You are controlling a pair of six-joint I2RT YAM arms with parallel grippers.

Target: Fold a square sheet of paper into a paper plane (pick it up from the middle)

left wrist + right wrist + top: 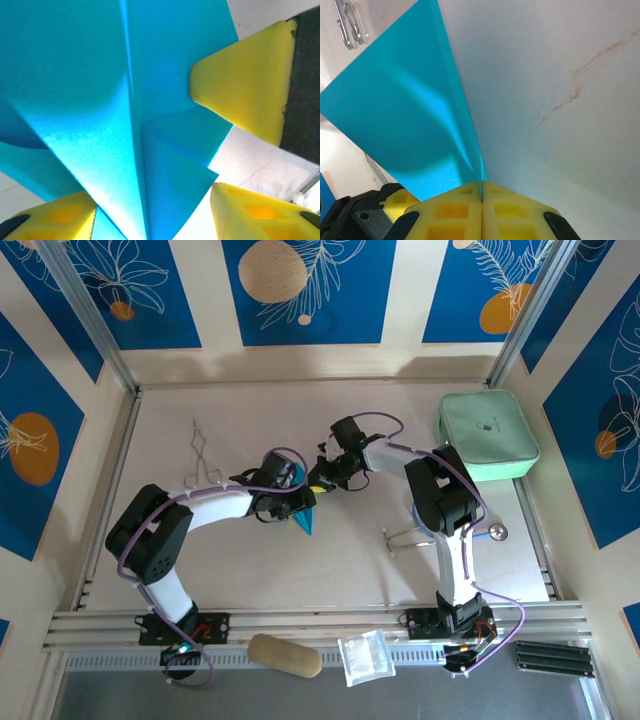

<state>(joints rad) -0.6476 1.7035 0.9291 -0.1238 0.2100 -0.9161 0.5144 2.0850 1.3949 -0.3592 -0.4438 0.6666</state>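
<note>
Table (300,580): paper plane (410,115) in R hand (481,192)

We see pale table (340,575), faint brownish streak on its surface (580,82). On it we note: mint-green pouch (488,434) at far right; wire tongs (200,458) far left, well apart from pouch; stethoscope right of middle.

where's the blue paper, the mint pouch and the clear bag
blue paper (405,115), right wrist view, middle of its face
mint pouch (487,435), top view, centre of its top
clear bag (363,656), top view, its middle
</note>
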